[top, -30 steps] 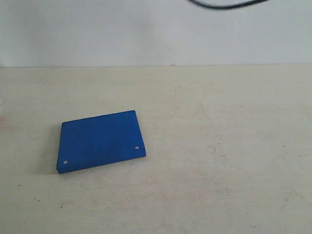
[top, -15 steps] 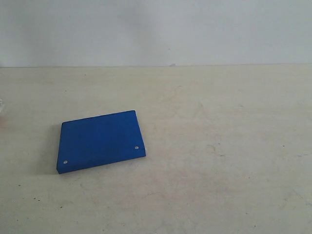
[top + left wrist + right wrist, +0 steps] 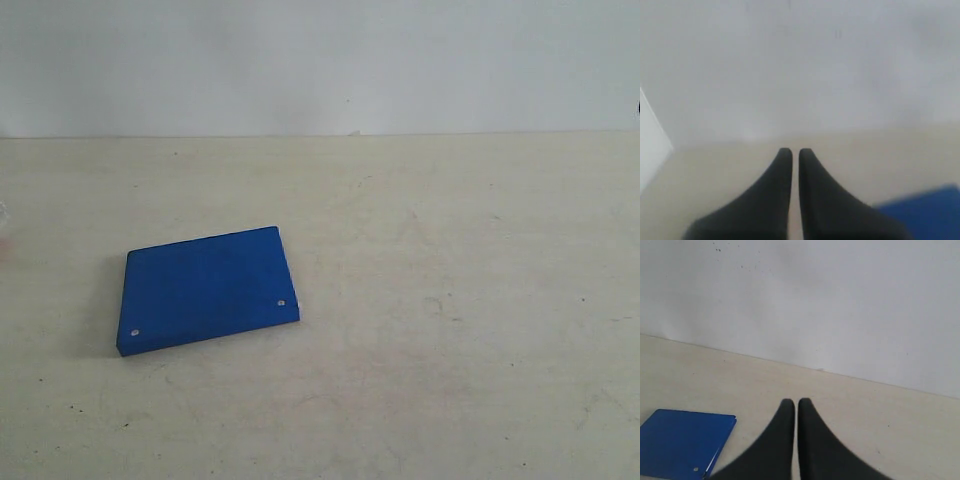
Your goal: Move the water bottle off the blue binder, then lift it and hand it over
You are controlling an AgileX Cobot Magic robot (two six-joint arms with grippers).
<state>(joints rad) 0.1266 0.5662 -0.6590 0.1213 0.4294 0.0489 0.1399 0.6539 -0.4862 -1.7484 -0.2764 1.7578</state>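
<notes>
1. The blue binder (image 3: pixel 205 290) lies flat on the beige table (image 3: pixel 450 300), left of centre in the exterior view. Its whole cover is exposed, and two silver rivets (image 3: pixel 280 302) sit along its near edge.
2. Left gripper (image 3: pixel 791 151): fingers pressed almost together, only a thin slit between them, gripping nothing. It is raised above the table, with a corner of the binder beside it.
3. Right gripper (image 3: pixel 792 401): fingers likewise closed together, gripping nothing, and clear of the binder.
4. A pale sliver (image 3: pixel 2 213) at the exterior view's left edge is too cut off to identify.
</notes>
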